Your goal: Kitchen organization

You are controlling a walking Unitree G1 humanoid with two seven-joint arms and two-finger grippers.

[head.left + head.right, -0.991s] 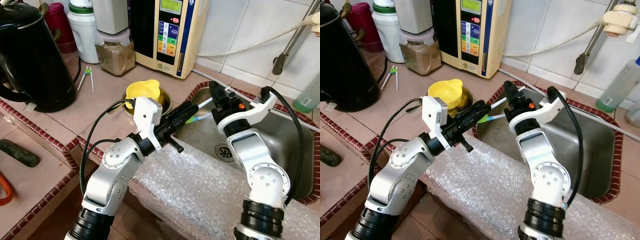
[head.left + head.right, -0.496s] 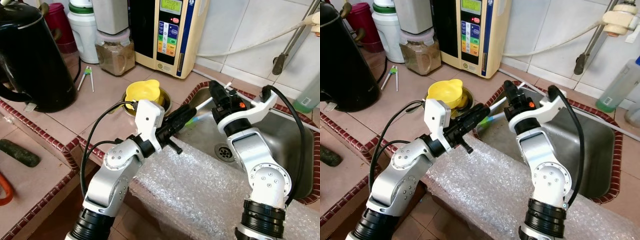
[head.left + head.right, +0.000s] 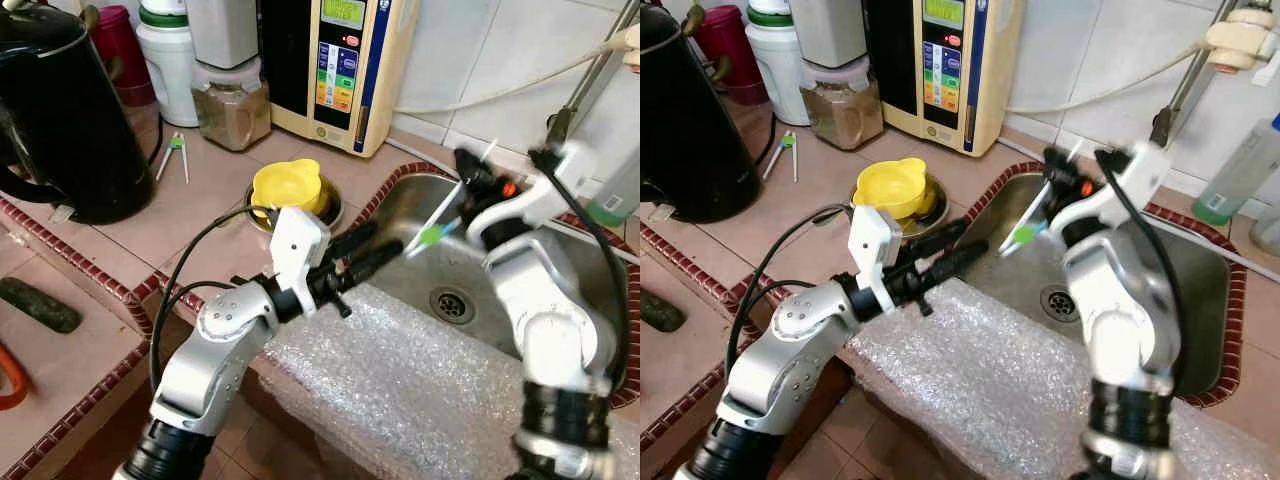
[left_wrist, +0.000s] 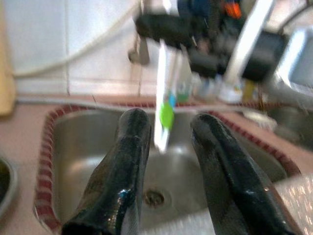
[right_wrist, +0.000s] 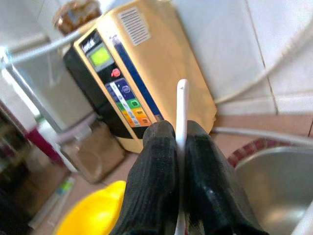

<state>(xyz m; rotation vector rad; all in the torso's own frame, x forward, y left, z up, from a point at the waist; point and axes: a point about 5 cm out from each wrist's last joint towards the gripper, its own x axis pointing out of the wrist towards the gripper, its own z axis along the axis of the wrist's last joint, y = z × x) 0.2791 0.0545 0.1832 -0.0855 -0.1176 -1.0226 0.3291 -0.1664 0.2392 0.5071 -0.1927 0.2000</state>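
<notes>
Left eye view: the right gripper (image 3: 462,190) has lifted up and away toward the back of the sink (image 3: 590,290), carrying the toothbrush (image 3: 437,222) with it; a second ago the brush was held up in the air between both grippers; now it hangs in the air over the basin, green end down; the left gripper (image 3: 366,253) has its jaws apart, empty, over the edge of the tabletop (image 3: 150,235), near the yellow cup (image 3: 287,186); the right arm is blurred.

Right eye view: same scene; the bubble wrap (image 3: 990,375) covers the front rim.

Left wrist view: 2 black fingers (image 4: 122,161) spread wide, nothing between them; the brush hangs beyond them, above the drain.

Right wrist view: the jaws are closed on the white handle, pointing toward the beige water machine (image 5: 142,83).

My reading: the brush has passed fully to the right gripper, so the left is free and putting the brush away is next.
</notes>
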